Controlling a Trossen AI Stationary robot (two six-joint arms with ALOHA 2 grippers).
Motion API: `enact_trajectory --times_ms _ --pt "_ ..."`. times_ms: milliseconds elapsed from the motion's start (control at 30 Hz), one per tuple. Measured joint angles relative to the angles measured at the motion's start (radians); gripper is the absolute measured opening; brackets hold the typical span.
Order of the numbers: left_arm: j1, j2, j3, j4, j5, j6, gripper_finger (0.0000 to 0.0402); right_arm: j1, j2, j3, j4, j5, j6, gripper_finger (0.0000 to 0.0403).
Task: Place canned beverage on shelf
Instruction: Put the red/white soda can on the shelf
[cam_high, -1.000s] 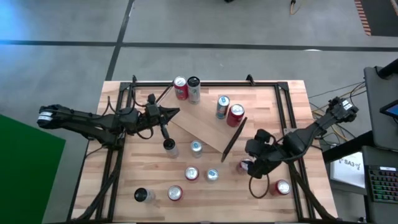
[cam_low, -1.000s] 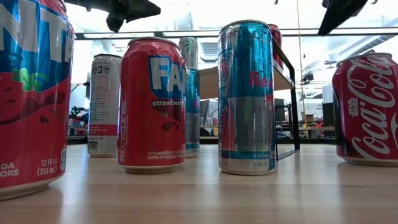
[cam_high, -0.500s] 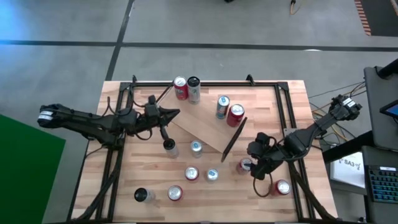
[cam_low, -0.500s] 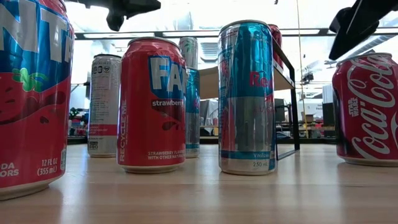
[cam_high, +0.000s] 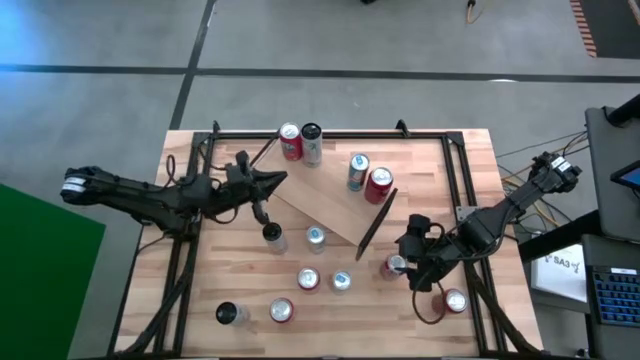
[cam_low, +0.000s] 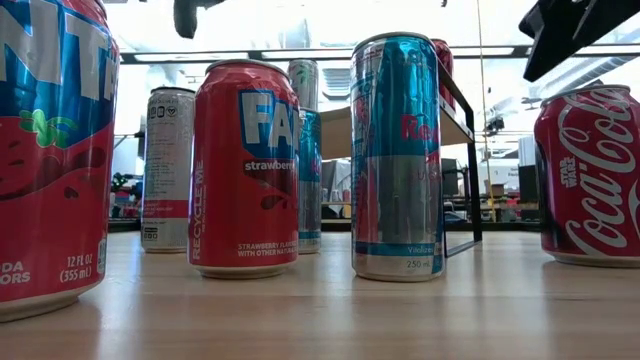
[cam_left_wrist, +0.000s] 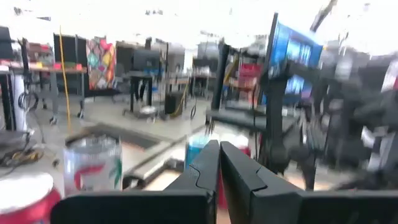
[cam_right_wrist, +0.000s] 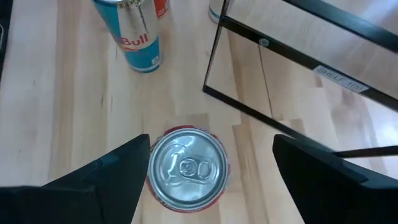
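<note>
A red can with a silver top (cam_right_wrist: 188, 169) stands upright on the tabletop, right of the shelf (cam_high: 325, 205). The shelf is a light-wood plank lying at a slant across the table's middle, with a black end frame (cam_right_wrist: 214, 59) standing on the table. My right gripper (cam_right_wrist: 211, 152) hangs open just above this can (cam_high: 392, 266), pointing steeply down, one finger on each side of it and neither touching. My left gripper (cam_high: 278, 180) is shut on nothing and hovers roughly level above the shelf's left end; its closed fingers (cam_left_wrist: 219, 163) show in the left wrist view.
Several more cans stand around: two at the far edge (cam_high: 300, 143), two on the shelf (cam_high: 368, 178), several in front of it (cam_high: 325, 280), and one red can (cam_high: 455, 300) near my right arm. A Red Bull can (cam_right_wrist: 137, 31) stands close by. Black rails (cam_high: 460, 170) border the table.
My right gripper has sunk toward the red can and rolled at the wrist, staying open. My left gripper has tipped its fingers upward, staying shut and almost in place.
</note>
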Motion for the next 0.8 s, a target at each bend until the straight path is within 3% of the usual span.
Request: enact_trajectory --times_ms 367,800 --pt "-0.001 0.001 0.000 0.032 0.013 0.032 0.0000 0.000 0.000 0.000 0.001 0.000 0.085 0.0327" --pt "-0.001 0.001 -0.003 0.089 0.293 0.011 0.0000 0.106 0.003 -0.038 0.159 0.250 0.028 0.0327"
